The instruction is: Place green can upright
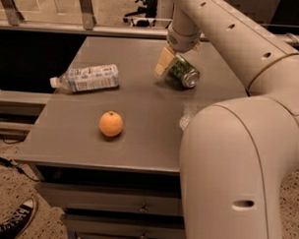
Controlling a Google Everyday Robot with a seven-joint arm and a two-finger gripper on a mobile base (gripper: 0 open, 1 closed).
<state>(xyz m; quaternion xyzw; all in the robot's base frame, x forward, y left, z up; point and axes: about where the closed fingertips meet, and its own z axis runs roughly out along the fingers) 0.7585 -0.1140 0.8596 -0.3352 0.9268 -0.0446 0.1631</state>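
We see the gripper (166, 62) at the far right part of the grey table (150, 111), reaching down from the big white arm (241, 41). It is right against the left side of the green can (182, 73). We cannot tell if the gripper really holds the can or only touches it, because the can hides part of it.

The can is not upright. It is tilted on its side, and one silver end looks to the right and a little toward the camera. It is at the table surface, but we cannot tell if it rests fully on it.

A clear bottle (87, 78) with a white label lies on its side at the far left part of the table, well apart from the can, with its cap to the left. An orange (111, 123) sits nearer the front edge, between the bottle and the arm. Under the table top there are drawers (141, 208). A dark shoe (18, 219) is on the floor at the lower left.
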